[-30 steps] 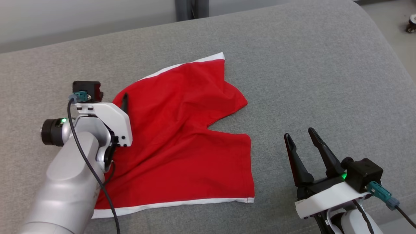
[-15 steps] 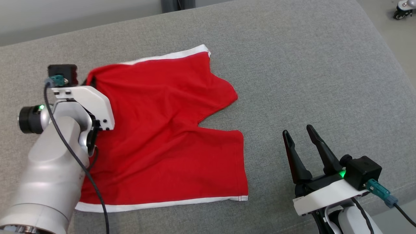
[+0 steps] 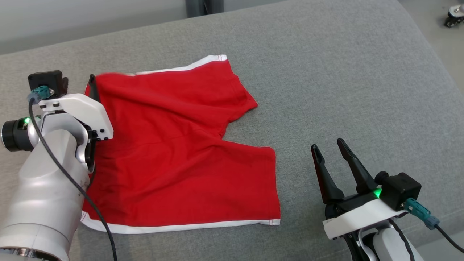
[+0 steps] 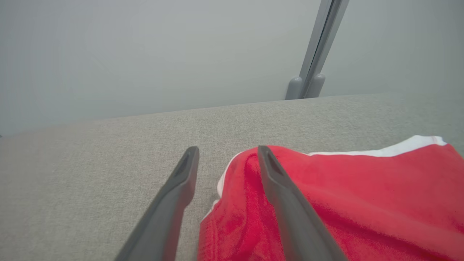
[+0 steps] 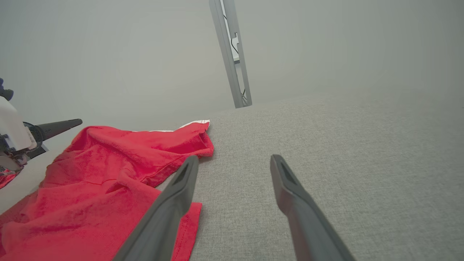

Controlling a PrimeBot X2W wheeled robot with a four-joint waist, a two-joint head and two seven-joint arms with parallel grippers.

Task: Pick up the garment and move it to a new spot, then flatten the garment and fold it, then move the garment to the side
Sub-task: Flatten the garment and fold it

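The garment (image 3: 174,152) is a pair of red shorts with white trim, spread on the grey cushion (image 3: 326,72) with a few creases. My left gripper (image 3: 88,81) is at its far-left corner. In the left wrist view that gripper (image 4: 227,151) is open, and the red corner (image 4: 239,170) bulges up between the fingers and under the right one. My right gripper (image 3: 328,145) is open over bare cushion to the right of the shorts, holding nothing. The right wrist view shows its fingers apart (image 5: 235,160) beside the garment (image 5: 108,174).
The cushion's rounded edge (image 3: 435,72) runs down the right side, with floor and a caster wheel (image 3: 453,16) beyond it. A grey metal post (image 3: 204,7) stands behind the cushion against a pale wall. Bare cushion lies right of and behind the shorts.
My left gripper closed on the garment's far-left corner, drew it out to the left so the top edge spread, and has now opened. The right gripper kept its place. The camera shifted slightly.
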